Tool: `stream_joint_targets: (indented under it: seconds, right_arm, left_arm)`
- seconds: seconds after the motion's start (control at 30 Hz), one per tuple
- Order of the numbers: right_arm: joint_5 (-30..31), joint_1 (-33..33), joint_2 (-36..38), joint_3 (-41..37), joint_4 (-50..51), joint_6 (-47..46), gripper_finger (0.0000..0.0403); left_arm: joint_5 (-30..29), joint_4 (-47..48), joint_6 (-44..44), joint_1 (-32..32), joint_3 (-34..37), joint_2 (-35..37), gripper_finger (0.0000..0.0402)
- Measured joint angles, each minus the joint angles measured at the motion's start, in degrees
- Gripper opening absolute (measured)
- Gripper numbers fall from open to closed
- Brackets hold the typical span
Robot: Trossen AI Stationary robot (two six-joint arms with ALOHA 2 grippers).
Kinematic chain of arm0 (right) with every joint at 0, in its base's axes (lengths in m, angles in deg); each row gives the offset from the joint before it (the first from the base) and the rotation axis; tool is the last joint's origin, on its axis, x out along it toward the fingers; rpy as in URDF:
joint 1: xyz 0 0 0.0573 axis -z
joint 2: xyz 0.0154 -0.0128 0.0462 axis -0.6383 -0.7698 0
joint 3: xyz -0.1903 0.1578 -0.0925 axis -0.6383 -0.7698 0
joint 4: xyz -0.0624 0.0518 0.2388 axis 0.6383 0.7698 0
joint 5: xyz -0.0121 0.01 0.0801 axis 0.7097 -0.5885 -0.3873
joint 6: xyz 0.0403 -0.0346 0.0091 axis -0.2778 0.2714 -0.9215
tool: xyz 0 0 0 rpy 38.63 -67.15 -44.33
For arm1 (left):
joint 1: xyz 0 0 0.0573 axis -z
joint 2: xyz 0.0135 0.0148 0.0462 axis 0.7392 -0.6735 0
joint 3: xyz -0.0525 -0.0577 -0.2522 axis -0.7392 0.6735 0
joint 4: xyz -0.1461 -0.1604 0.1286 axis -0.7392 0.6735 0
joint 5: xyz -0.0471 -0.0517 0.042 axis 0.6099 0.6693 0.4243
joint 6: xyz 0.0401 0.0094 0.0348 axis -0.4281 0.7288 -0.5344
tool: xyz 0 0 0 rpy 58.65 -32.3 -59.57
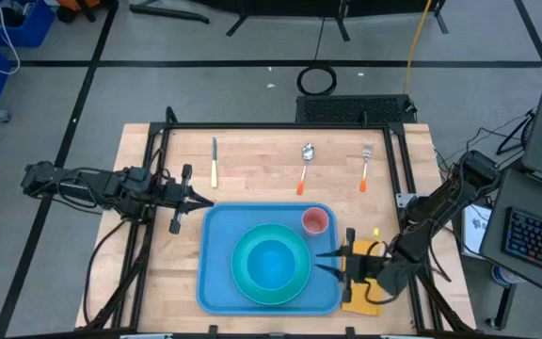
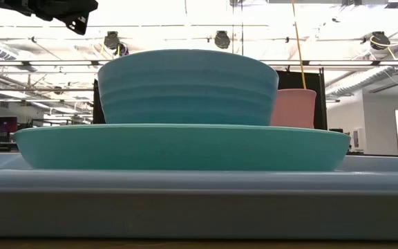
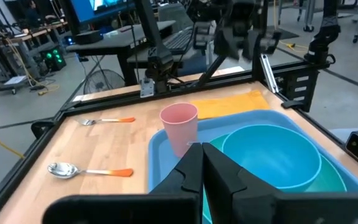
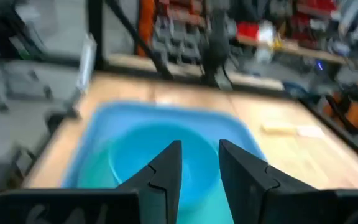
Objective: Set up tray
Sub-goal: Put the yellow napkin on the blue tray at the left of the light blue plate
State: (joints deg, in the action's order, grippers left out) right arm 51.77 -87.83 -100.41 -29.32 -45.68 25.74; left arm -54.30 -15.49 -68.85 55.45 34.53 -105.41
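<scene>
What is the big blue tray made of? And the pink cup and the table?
The tray looks like smooth light-blue plastic, with soft shine and rounded corners. The pink cup seems matte plastic, one even colour. The table looks like pale wood, since plank lines and grain show.

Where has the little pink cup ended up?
The pink cup stands upright in the light-blue tray's far right corner, seen from above, just beside the turquoise plate that carries a bowl.
</scene>
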Motion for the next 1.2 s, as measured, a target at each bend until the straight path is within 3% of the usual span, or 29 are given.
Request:
stream_joint_targets:
  seconds: [0.2, 0.4, 0.67, 0.9, 1.1, 1.2]
  right_arm:
    - [-6.3, 0.0, 0.0, 0.1, 4.9, -8.8, 0.0095]
    - [-9.7, 2.0, 0.0, 2.9, 8.5, -8.9, 0.0096]
    - [-11.5, 3.2, 0.0, 13.8, 36.2, -16.6, 0.0096]
    - [-23.8, 4.0, -1.6, 18.5, 46.6, -28.4, 0.0096]
    - [-40.1, 4.7, -8.5, 19.1, 49.9, -40.4, 0.0096]
    - [-44.7, 4.6, -10.6, 19.1, 48.9, -43.8, 0.0096]
  left_arm:
    - [0.5, 0.0, 0.7, 0.0, 0.0, 0.0, 0.0023]
    - [0.1, 0.0, 0.4, 0.0, 0.0, 0.0, 0.0021]
    - [-2.0, 0.0, -0.7, 0.0, 0.0, 0.0, 0.0008]
    - [-2.1, 0.0, -0.5, 0.0, 0.0, 0.0, 0.0031]
    - [-2.1, 0.0, -0.4, 0.0, 0.0, 0.0, 0.0016]
    - [-2.1, 0.0, 0.0, 0.0, 0.0, 0.0, 0.0004]
